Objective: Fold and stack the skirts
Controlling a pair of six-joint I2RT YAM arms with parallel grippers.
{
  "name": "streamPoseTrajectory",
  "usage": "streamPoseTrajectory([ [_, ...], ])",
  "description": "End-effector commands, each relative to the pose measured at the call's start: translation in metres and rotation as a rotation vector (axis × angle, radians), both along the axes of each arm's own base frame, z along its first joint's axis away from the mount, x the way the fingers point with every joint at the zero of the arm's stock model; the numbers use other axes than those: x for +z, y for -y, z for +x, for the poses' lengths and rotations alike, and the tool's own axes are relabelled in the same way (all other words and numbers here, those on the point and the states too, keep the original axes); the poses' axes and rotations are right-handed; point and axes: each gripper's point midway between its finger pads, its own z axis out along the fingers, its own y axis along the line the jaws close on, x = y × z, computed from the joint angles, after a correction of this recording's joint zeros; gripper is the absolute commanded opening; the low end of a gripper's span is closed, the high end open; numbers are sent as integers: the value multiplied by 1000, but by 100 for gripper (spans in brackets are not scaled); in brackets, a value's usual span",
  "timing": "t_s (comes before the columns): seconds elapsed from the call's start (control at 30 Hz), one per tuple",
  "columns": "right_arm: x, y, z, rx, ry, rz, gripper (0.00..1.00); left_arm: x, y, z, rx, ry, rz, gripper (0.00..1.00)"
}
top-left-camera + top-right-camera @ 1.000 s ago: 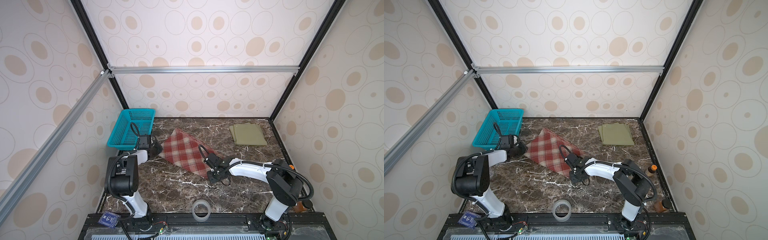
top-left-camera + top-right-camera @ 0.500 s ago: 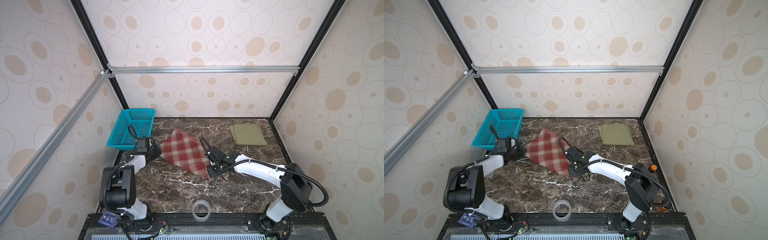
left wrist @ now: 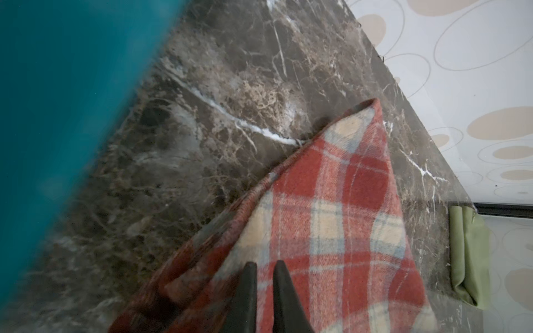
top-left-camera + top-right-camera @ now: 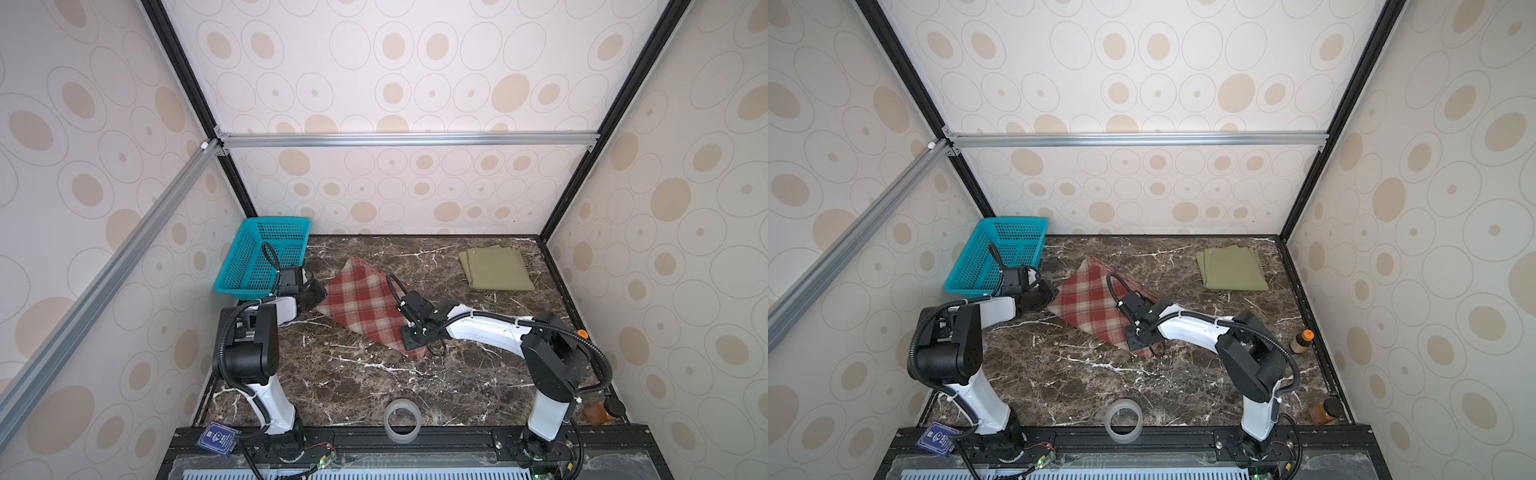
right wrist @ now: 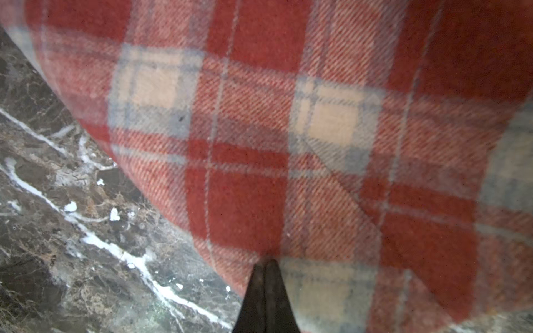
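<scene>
Dark veined marble bench (image 4: 374, 386), bearing all that follows. Red-and-cream plaid skirt (image 4: 361, 303), woolly and thick, spread as a slanted diamond at mid-bench and not yet folded small; edge nearest the robot seen raised off the bench in the right wrist view. Teal mesh basket (image 4: 266, 253), far left corner, just beside the skirt's left corner, apart from it. Olive-green skirt (image 4: 496, 268), thin, already folded into a neat rectangle, far right corner, well apart from the plaid. Left claw (image 3: 265, 263), nearly closed, with plaid cloth pinched in the narrow gap at the skirt's left corner. Right claw (image 5: 265, 263), tips pressed together on the hem nearest the robot, apparently with a thin bite of cloth. Clear tape roll (image 4: 401, 419), front edge, not part of the job. Step in hand, judged: folding the plaid. To do well: raise both corners together and level, keeping the span between them taut without tugging; carry the held edge over to meet the opposite edge; set down with edges matched before letting go. Watch for slip from the right claw's shallow bite, and for the left arm brushing the basket. Expect thick wool to spring back; press the crease. Afterwards, stack with the olive-green skirt.
</scene>
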Motion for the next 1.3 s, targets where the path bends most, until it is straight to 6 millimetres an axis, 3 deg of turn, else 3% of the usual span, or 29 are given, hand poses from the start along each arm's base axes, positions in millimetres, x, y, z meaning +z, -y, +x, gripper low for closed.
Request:
streamPoseTrajectory([
  [0.0, -12, 11, -11, -20, -39, -19, 3, -11, -2, -7, 23, -26, -14, 13],
  [0.3, -27, 41, -31, -13, -88, -84, 3, -31, -2, -41, 51, -85, -16, 12],
  [0.7, -24, 60, -31, -41, -114, -78, 3, -19, 0, -73, 58, -111, 16, 12],
  [0.87, -25, 69, -28, -51, -119, -75, 3, -20, 11, -93, 39, -137, 25, 12],
  [1.27, -24, 105, -17, -105, -104, -126, 3, -47, 50, -144, -65, -247, 21, 11],
])
